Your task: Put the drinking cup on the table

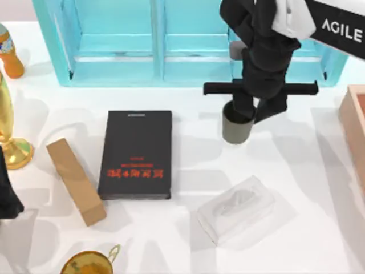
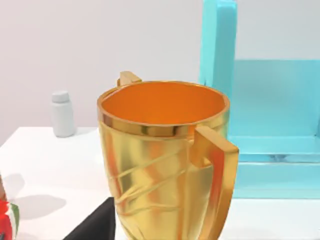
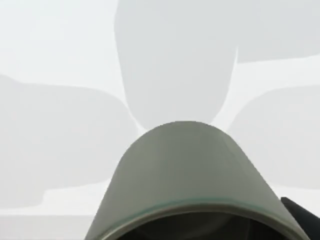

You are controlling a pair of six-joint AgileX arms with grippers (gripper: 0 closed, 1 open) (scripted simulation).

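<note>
Drinking cup (image 3: pixel 190 175) close under right wrist camera, rim nearest, white tabletop (image 3: pixel 55 150) beyond. From above: right gripper (image 1: pixel 251 111) points down from arm entering at upper right, jaws pinching drinking cup (image 1: pixel 236 130) at rim. Cup upright, right of black book (image 1: pixel 137 154), in front of turquoise cabinet (image 1: pixel 120 63); whether base touches tabletop (image 1: pixel 296 171), cannot tell. Left arm (image 1: pixel 8 194) parked at left edge, jaw state cannot tell; gold handled cup (image 2: pixel 165 155) before its camera.
</note>
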